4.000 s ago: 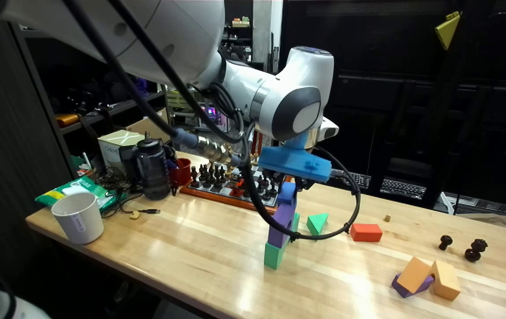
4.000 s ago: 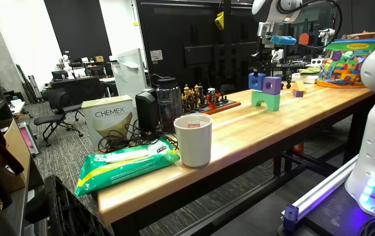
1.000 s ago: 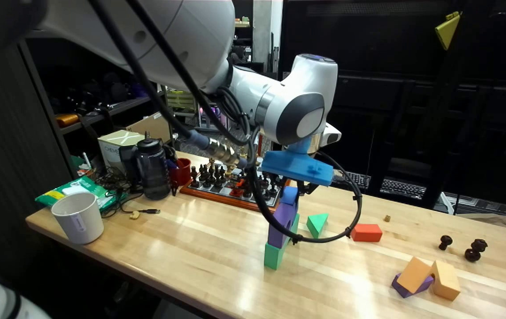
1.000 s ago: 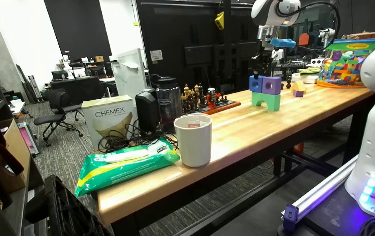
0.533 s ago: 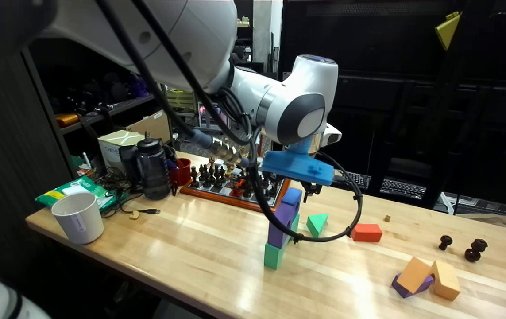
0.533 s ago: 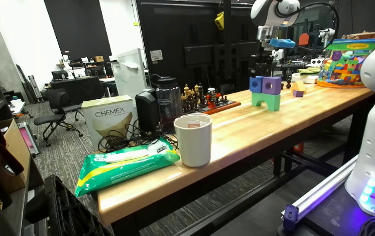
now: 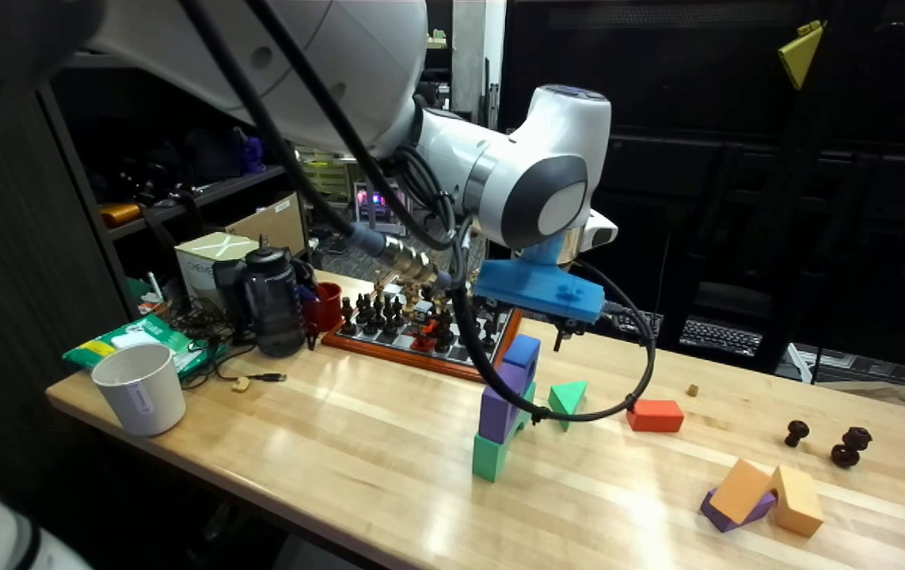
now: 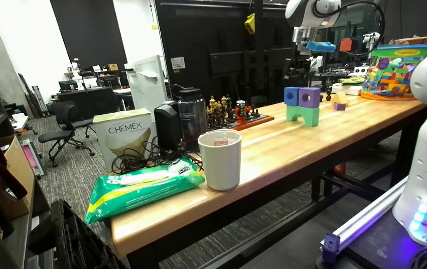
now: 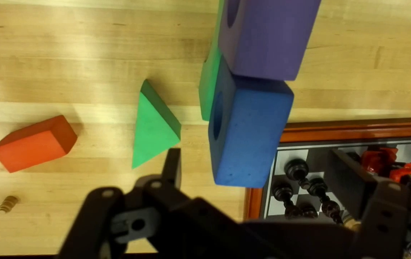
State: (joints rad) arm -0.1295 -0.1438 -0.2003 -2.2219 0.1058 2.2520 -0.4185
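1. Gripper check first: in the wrist view we see the gripper (image 9: pixel 253 154) with its fingers well apart and nothing clamped between them.
2. As for the blue block (image 8: pixel 291 101), in an exterior view we find it sitting on top of the green arch (image 8: pixel 302 110), side by side with the purple block (image 8: pixel 313 98), and the two look like they touch. We can also see a gap between the gripper and the block's top there, so no contact as far as we can tell.
3. Step in hand, our read: this looks like the release end of a placement, since the blue block rests on the arch without any grip on it.
4. Next move, our read: it calls for clearance, not grip. We'd go straight up with the fingers wide, because a sideways bump could knock the blue block off or shove the purple one.
5. Neighbours: in the wrist view we get the green triangle (image 9: pixel 153 133) near the stack and the red block (image 9: pixel 32 147) farther out. One finger overlaps the chessboard (image 9: pixel 352 130) in that view.
6. Well apart on the surface (image 7: pixel 325 443), we've got orange blocks (image 7: pixel 799 507) and, near the other end, a white cup (image 7: pixel 143 388).
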